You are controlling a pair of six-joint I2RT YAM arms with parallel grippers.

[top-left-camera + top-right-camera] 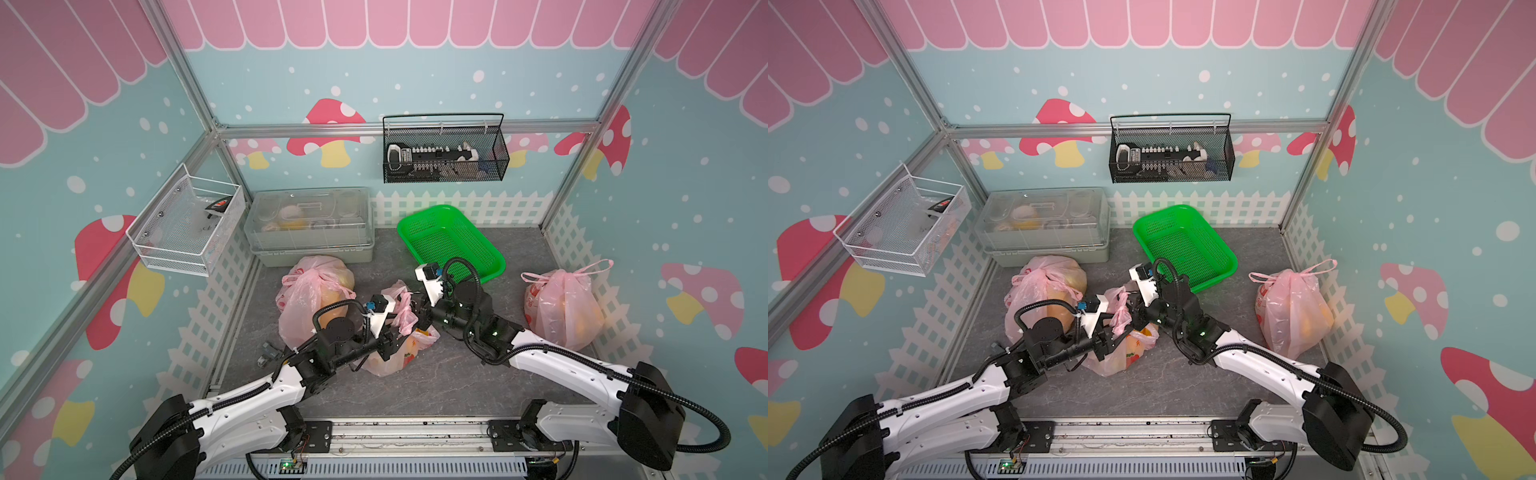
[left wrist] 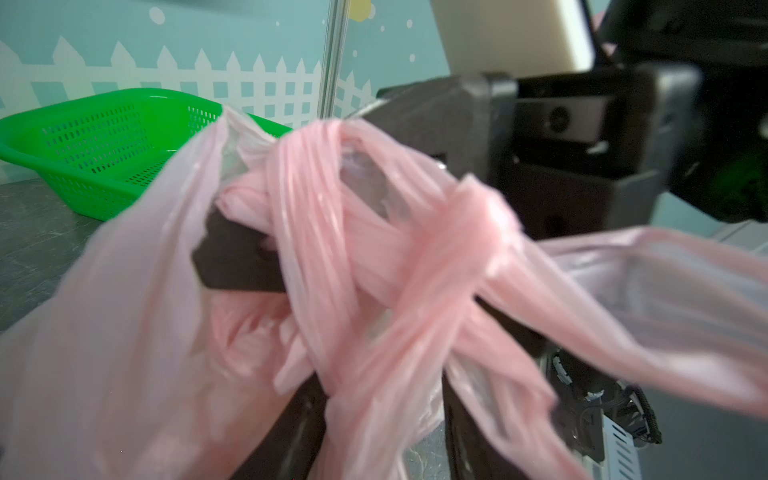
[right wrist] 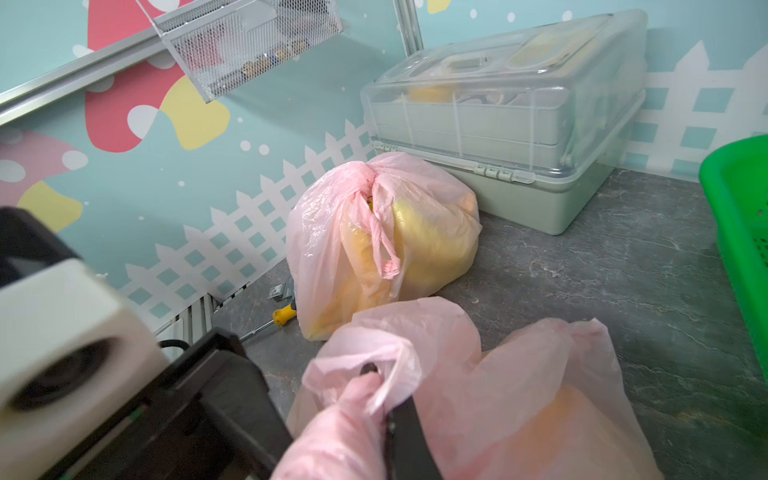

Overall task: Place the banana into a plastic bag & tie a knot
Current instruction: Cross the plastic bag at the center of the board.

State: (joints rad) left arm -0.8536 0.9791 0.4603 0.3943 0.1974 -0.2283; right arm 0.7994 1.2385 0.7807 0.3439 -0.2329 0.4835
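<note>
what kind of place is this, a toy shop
Probably a staged robot test cell: aluminium frame, mushroom-print wall panels, two robot arms on a base rail, a pink plastic bag between them.

A grey, marble-patterned counter (image 1: 436, 386) is seen in both top views. Along its far edge, a box with a clear lid (image 1: 311, 224) is set on the left, and a green basket (image 1: 449, 245) lies to its right, turned at an angle. Three pink plastic bags are laid on the surface: a left bag (image 1: 307, 291) just in front of the box, a middle bag (image 1: 386, 361) near the centre, and a right bag (image 1: 561, 307) by the right wall. A yellow-handled screwdriver (image 3: 284, 311) is seen beside the left bag.
</note>
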